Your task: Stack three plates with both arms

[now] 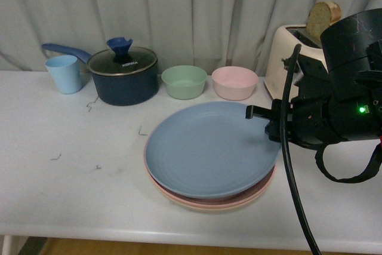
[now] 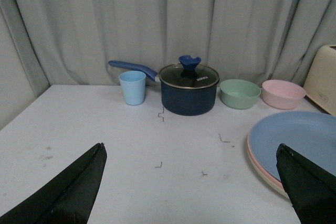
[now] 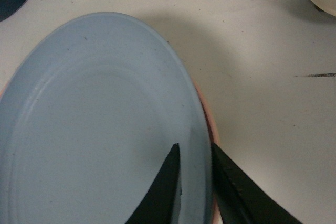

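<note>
The blue plate (image 1: 209,147) lies on top of a pink plate (image 1: 154,178) and a beige plate (image 1: 209,206) at the middle of the white table (image 1: 71,189). My right gripper (image 1: 258,113) comes in from the right and is shut on the blue plate's right rim. In the right wrist view one finger of the right gripper (image 3: 195,146) is inside the blue plate (image 3: 94,119) and the other outside it, with the pink rim (image 3: 214,129) just below. My left gripper (image 2: 190,145) is held open and level in front of the table, pointing across it, with the stack (image 2: 294,140) ahead to its right, holding nothing. It does not show in the front view.
Along the back stand a light blue cup (image 1: 64,73), a dark blue lidded pot (image 1: 123,76), a green bowl (image 1: 184,82), a pink bowl (image 1: 234,82) and a cream toaster (image 1: 289,58) with bread. A grey curtain hangs behind. The table's front edge runs close below the stack.
</note>
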